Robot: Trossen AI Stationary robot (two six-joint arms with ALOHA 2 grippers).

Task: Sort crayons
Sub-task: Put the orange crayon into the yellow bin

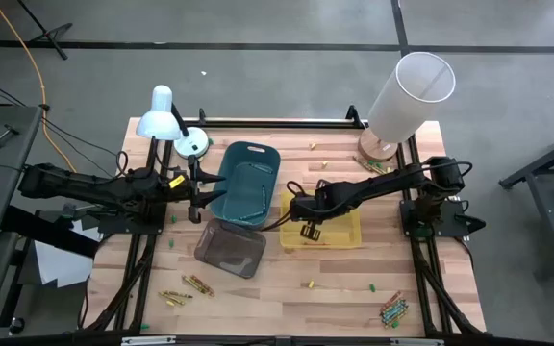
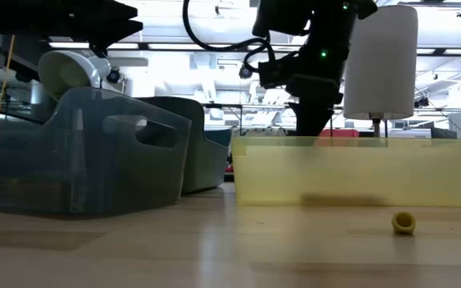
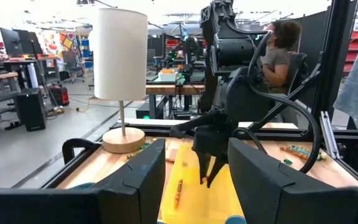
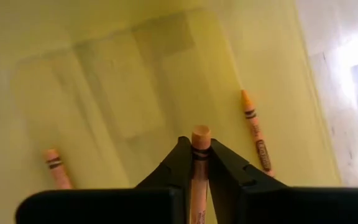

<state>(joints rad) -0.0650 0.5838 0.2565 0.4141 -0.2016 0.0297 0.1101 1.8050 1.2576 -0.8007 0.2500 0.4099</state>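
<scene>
Right gripper (image 4: 193, 163) pinches an orange crayon (image 4: 199, 140), long axis pointing down into the yellow bin (image 1: 352, 234), frame centre.

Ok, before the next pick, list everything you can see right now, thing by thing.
Yellow bin: one, table centre-right, under the right gripper.
Teal bin: one, table centre.
Grey bin: one, clear, in front of the teal bin.
Crayons in the yellow bin: two orange, lying loose.
Held crayon: one, orange, between the right gripper's fingers.
Loose crayons: small clusters, front-left and front-right of the table.
Desk lamp: one, white, back-left.
Table lamp: one, white shade, back-right.
Person: one, seated beyond the table.
Left gripper: open, beside the teal bin.
Right gripper: over the yellow bin.
</scene>
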